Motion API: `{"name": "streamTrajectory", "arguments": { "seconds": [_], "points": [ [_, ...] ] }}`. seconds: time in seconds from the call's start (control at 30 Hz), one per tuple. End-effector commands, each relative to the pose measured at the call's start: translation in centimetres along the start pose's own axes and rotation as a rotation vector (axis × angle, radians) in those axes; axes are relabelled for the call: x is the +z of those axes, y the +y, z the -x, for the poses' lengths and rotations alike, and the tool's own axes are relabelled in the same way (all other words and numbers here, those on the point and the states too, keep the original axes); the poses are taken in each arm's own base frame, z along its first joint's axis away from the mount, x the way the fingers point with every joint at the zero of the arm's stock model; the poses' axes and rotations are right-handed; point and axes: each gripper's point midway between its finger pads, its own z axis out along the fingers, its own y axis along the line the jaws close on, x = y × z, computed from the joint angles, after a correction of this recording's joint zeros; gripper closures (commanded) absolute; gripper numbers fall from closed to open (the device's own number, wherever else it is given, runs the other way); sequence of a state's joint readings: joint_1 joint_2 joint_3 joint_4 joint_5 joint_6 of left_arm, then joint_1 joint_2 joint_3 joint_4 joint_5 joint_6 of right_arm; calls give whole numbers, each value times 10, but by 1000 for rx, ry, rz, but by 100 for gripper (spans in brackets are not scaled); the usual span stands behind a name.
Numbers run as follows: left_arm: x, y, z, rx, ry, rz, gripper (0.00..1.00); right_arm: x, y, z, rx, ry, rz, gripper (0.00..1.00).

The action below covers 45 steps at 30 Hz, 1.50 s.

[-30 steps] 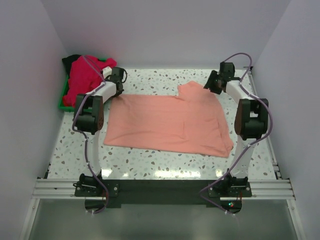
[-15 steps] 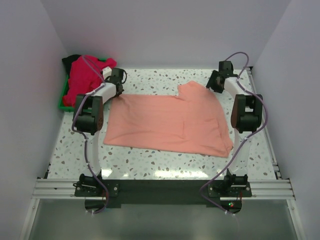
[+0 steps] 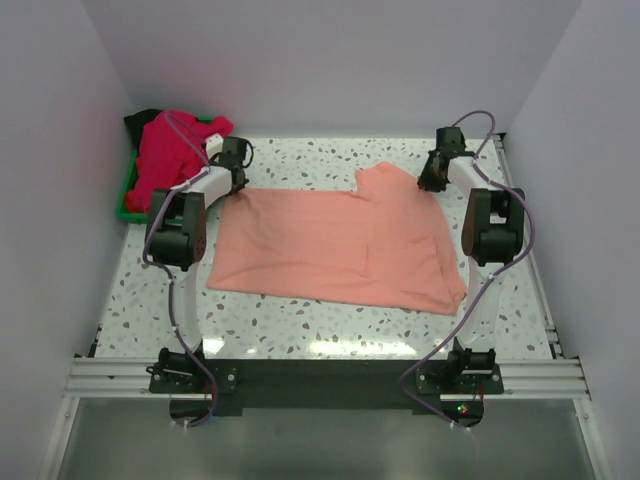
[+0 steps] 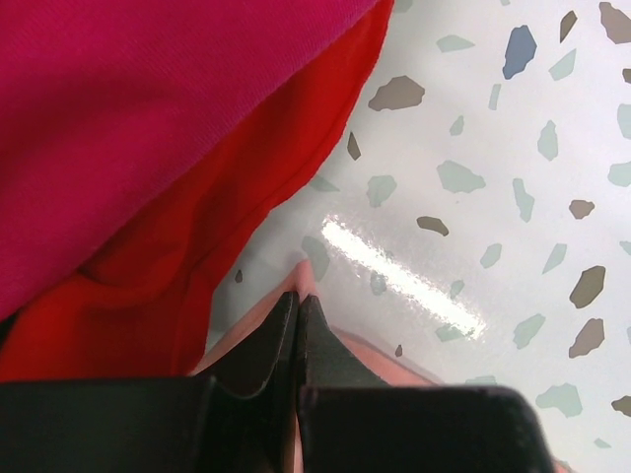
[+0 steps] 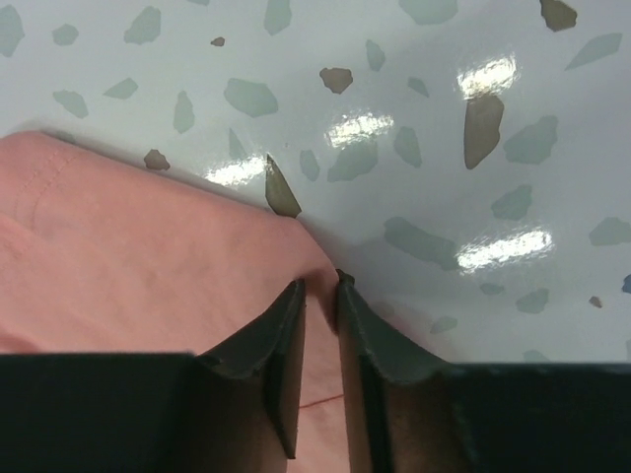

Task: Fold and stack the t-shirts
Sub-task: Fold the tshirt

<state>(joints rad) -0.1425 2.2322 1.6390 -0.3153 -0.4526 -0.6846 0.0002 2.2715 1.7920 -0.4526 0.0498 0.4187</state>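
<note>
A salmon-pink t-shirt (image 3: 340, 245) lies spread flat on the table. My left gripper (image 3: 235, 180) is at its far left corner, and in the left wrist view it (image 4: 299, 296) is shut on that salmon corner (image 4: 304, 274). My right gripper (image 3: 428, 180) is at the far right corner by the sleeve. In the right wrist view it (image 5: 320, 288) has its jaws a narrow gap apart, closed onto a fold of the salmon cloth (image 5: 148, 256) at its edge. Magenta-pink (image 4: 148, 99) and red (image 4: 237, 207) t-shirts lie just left of my left gripper.
A green tray (image 3: 127, 200) stands at the far left holding the heap of magenta and red shirts (image 3: 165, 155), with a black one (image 3: 143, 120) behind it. White walls close in the table on three sides. The speckled tabletop (image 3: 300, 325) shows round the shirt.
My right arm has come down and its gripper has settled at the shirt's far right corner. The left arm and the shirt have not moved.
</note>
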Motion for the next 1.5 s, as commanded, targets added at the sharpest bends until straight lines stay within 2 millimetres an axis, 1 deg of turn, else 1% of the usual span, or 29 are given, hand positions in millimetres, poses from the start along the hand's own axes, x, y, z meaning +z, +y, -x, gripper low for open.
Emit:
{"name": "streamTrajectory", "arguments": {
  "seconds": [0.0, 0.07, 0.1, 0.17, 0.2, 0.23, 0.27, 0.3, 0.4, 0.43, 0.5, 0.53, 0.63, 0.73, 0.87, 0.97, 1.0, 1.03, 1.07, 1.1, 1.13, 1.17, 1.2, 1.23, 1.27, 1.3, 1.37, 1.4, 1.47],
  "points": [
    [-8, -4, -4, 22, 23, -37, 100, 0, 6, -2, -4, 17, 26, 80],
    [-10, -5, -2, 20, 20, -45, 100, -6, 9, 3, 1, 5, 36, 87],
    [-11, -6, 0, 18, 17, -49, 100, -8, 10, 5, 1, 1, 39, 94],
    [-14, -6, 3, 16, 11, -53, 100, -14, 13, 12, 5, -15, 47, 100],
    [-16, -7, 5, 16, 9, -57, 100, -20, 16, 18, 7, -34, 57, 100],
    [-17, -7, 7, 16, 4, -60, 100, -22, 4, 27, 34, -48, 48, 100],
    [-18, -8, 9, 18, -1, -66, 100, -25, 3, 30, 42, -56, 51, 100],
    [-20, -10, 11, 18, -4, -73, 100, -32, 5, 39, 49, -82, 67, 100],
    [-25, -13, 21, 16, -20, -87, 100, -39, 0, 48, 78, -116, 73, 100],
    [-26, -15, 24, 17, -25, -90, 100, -46, -1, 55, 88, -135, 77, 100],
    [-30, -15, 29, 20, -32, -92, 100, -50, -1, 56, 94, -141, 97, 100],
    [-31, -15, 31, 18, -36, -95, 100, -56, 1, 59, 96, -151, 108, 100],
    [-34, -13, 38, 9, -43, -96, 100, -63, 0, 65, 102, -171, 121, 100],
    [-36, -10, 43, 1, -46, -99, 100, -69, 0, 68, 109, -181, 133, 100],
    [-38, -10, 46, 2, -46, -110, 100, -83, 3, 74, 109, -203, 150, 100],
    [-41, -11, 50, 2, -51, -120, 100, -90, 3, 73, 108, -207, 149, 100],
    [-43, -11, 51, 1, -50, -123, 100, -98, 4, 76, 107, -219, 156, 100],
    [-45, -11, 51, 1, -51, -125, 100, -97, 1, 69, 113, -208, 151, 100],
    [-46, -12, 52, 0, -49, -130, 100, -100, 1, 68, 116, -210, 152, 100],
    [-47, -10, 49, 2, -45, -129, 100, -108, 3, 70, 117, -228, 165, 100],
    [-50, -10, 51, -1, -49, -133, 100, -108, 0, 63, 124, -217, 159, 100],
    [-51, -9, 51, -3, -48, -135, 100, -110, -1, 62, 126, -219, 159, 100],
    [-52, -6, 46, 0, -40, -129, 100, -118, 0, 63, 127, -231, 170, 100],
    [-57, -4, 48, -6, -45, -133, 100, -117, -3, 55, 128, -218, 162, 100],
    [-59, -4, 49, -12, -50, -136, 100, -120, -4, 53, 131, -217, 162, 100],
    [-59, 1, 41, -7, -37, -130, 100, -123, -4, 52, 134, -220, 163, 100],
    [-67, 3, 44, -19, -47, -145, 100, -131, -7, 45, 134, -221, 165, 100],
    [-67, 7, 38, -14, -38, -138, 100, -133, -8, 41, 135, -217, 163, 100],
    [-75, 10, 39, -26, -42, -145, 100, -141, -12, 33, 139, -218, 156, 100]
  ]
}}
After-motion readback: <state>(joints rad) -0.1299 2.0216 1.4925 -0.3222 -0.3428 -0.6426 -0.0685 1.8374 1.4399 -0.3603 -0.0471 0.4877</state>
